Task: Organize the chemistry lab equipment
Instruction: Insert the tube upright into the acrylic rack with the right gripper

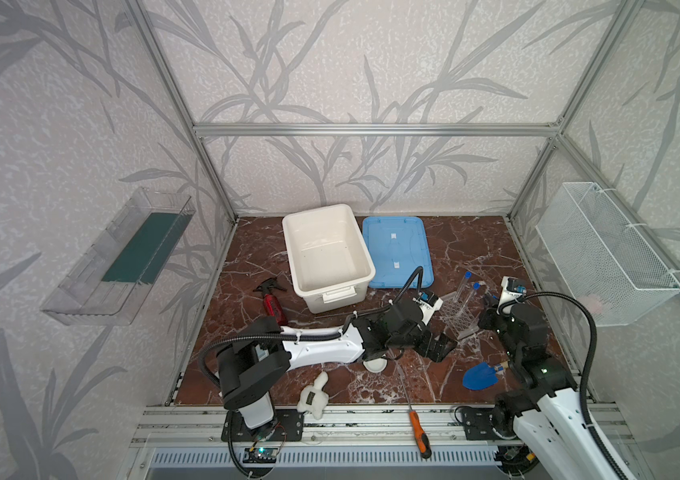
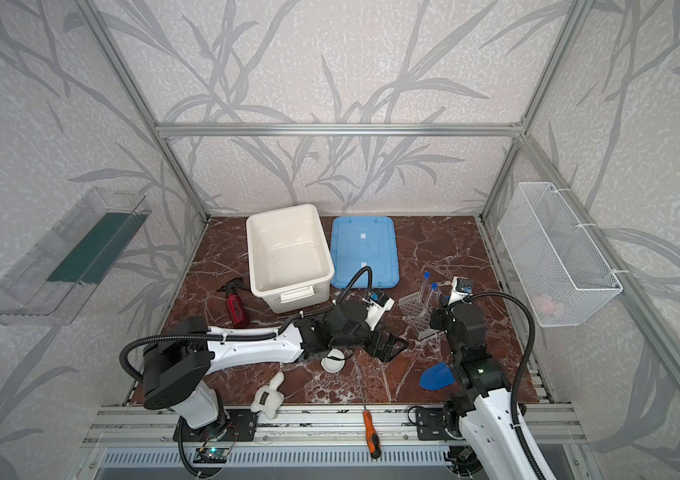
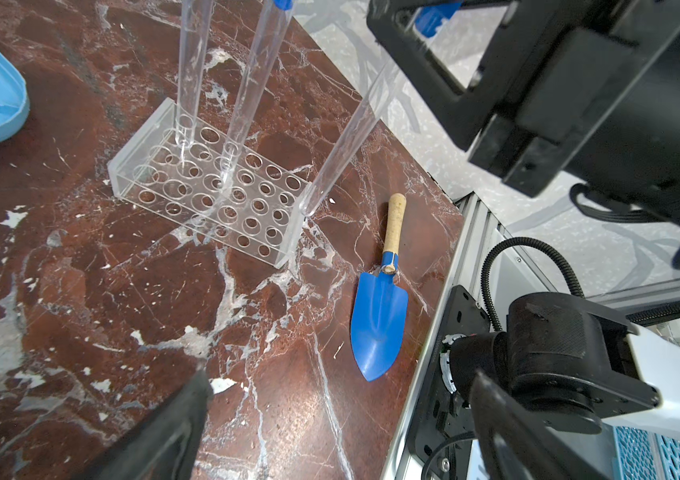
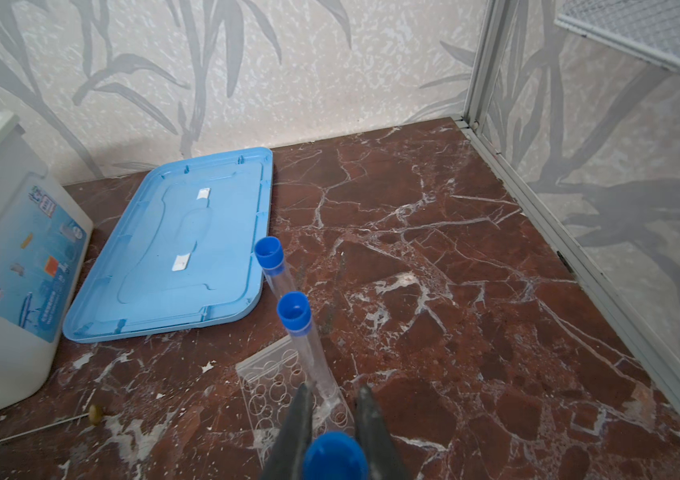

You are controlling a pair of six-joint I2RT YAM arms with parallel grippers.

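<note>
The clear perforated tube rack stands on the marble top right of centre. Two blue-capped test tubes stand upright in it. My right gripper is shut on a third blue-capped tube just below its cap. That tube's lower end is at the rack's end; I cannot tell whether it sits in a hole. My left gripper hovers open and empty over bare marble in front of the rack. A small white round dish lies partly under the left arm.
White bin and blue lid sit at the back. A red spray bottle, a plush toy, a blue trowel and an orange-handled screwdriver lie about. A wire basket hangs on the right wall.
</note>
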